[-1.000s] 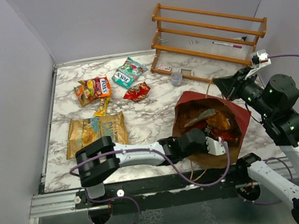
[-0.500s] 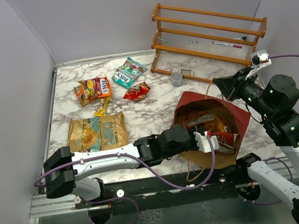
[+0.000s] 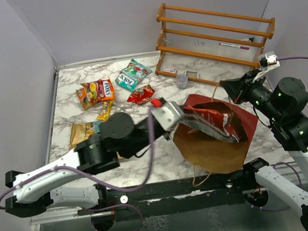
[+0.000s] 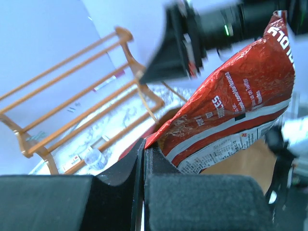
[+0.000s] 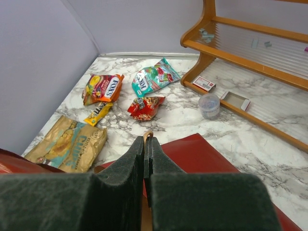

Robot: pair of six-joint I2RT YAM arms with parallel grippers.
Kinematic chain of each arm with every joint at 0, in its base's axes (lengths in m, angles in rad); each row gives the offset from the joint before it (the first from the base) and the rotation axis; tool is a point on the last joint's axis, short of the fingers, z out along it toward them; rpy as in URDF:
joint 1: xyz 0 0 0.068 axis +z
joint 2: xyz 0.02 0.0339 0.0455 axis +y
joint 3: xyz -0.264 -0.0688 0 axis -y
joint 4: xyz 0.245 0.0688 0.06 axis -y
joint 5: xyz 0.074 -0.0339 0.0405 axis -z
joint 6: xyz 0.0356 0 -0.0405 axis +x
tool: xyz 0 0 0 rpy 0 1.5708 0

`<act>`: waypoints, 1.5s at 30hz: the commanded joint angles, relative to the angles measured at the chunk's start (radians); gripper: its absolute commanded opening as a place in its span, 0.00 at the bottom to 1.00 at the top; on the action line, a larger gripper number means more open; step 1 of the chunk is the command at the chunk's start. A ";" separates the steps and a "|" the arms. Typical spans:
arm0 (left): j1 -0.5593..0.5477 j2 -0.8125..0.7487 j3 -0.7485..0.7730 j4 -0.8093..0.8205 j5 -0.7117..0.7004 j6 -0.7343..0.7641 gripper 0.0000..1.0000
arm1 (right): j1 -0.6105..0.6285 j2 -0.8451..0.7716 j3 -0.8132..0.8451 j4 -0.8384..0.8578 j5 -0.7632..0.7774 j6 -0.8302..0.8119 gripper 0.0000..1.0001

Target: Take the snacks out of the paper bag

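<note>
Far left of the paper bag (image 3: 205, 154), a flat tan-and-blue pouch (image 3: 82, 132) lies on the marble table (image 3: 150, 168), half hidden under the left arm. Beyond it, still left of the bag, lie four small crinkly foil packets: an orange one (image 3: 96, 92), a slim yellow one (image 3: 105, 109), a teal-green one (image 3: 133, 74) and a little red one (image 3: 141, 94).

The left gripper (image 3: 183, 113) hangs over the bag's left rim, its black padded fingers (image 4: 120, 173) pressed together on a corner of a large red foil packet (image 3: 212, 121). This packet is creased and glossy with white print, and it hangs across the bag's mouth.

The bag lies on its side, red outside and dull brown kraft inside. At its far right corner the right gripper (image 3: 224, 87) is clamped on the thin string handle (image 5: 147, 134) (only a small tan loop shows at the fingertips). Behind the bag stand a small clear plastic cup (image 3: 182, 80) and an orange wooden rack (image 3: 214, 32) of slim rails.

Half a second ago the left gripper was low in the bag's mouth with the same packet. Now it has risen and drawn back to the left, and more bare brown lining shows. The right gripper has not moved.
</note>
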State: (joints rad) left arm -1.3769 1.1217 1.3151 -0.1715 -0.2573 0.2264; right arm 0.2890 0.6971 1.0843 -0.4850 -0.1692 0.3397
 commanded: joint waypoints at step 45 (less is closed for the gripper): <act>1.188 -0.141 -0.374 -0.174 -0.010 -1.679 0.00 | 0.006 -0.023 -0.036 0.020 -0.020 0.018 0.03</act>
State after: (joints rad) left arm -0.1909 0.9752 0.9577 -0.4866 -0.2111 -1.1538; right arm 0.2890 0.6922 1.0454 -0.4774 -0.1783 0.3538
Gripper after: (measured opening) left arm 0.010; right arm 0.031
